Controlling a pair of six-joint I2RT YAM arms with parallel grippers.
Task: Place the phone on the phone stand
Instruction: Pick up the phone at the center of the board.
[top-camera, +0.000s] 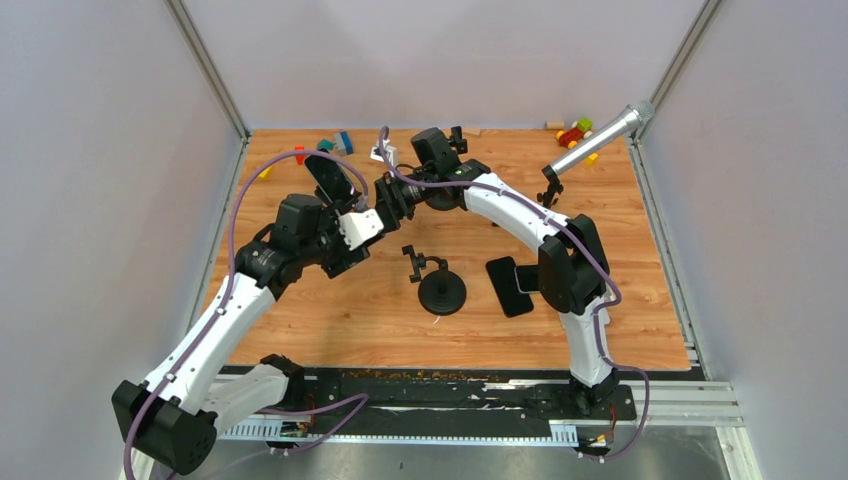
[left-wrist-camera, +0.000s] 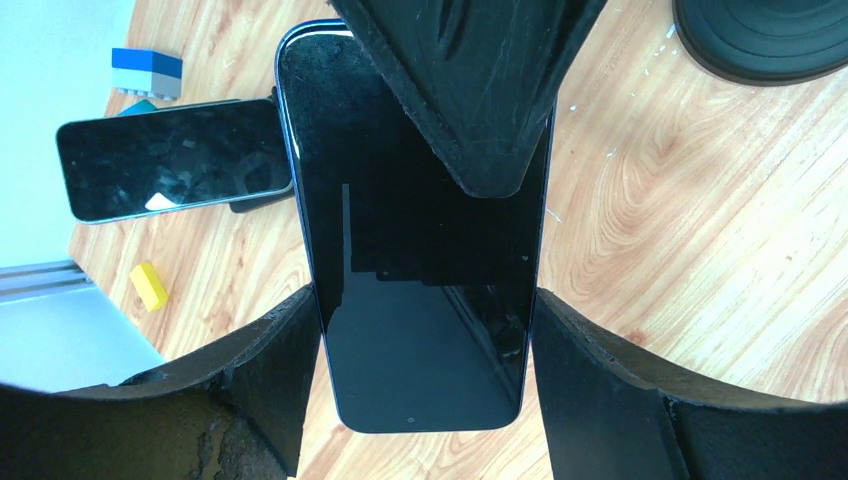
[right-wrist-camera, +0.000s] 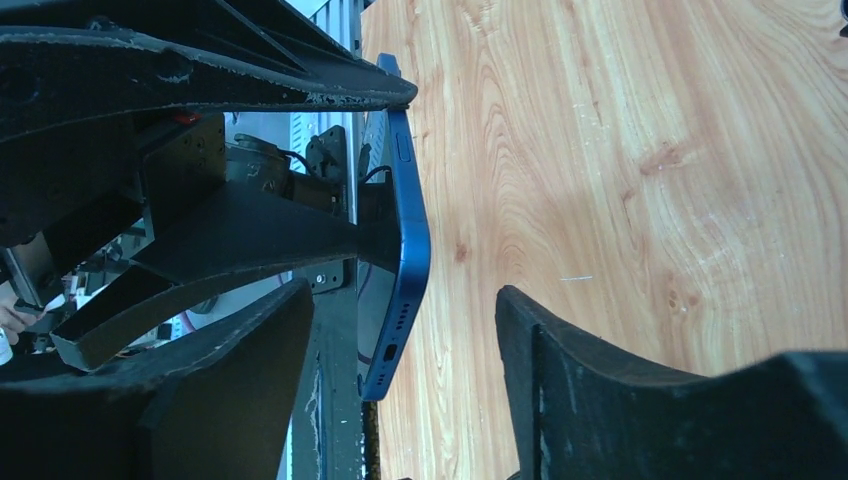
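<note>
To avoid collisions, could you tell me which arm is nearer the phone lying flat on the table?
Right: the right arm's elbow sits beside the flat phone. The left arm is beyond the phone stand.

A slim phone (left-wrist-camera: 430, 270) with a dark blue frame and a black, unlit screen is held off the table (top-camera: 635, 250), left of centre and tilted, its long edges clamped between the jaws of the left gripper (left-wrist-camera: 425, 340). The phone stand (top-camera: 441, 291), black with a round base and a short clip-topped arm, stands upright mid-table, right of and nearer than the phone, apart from it.
</note>
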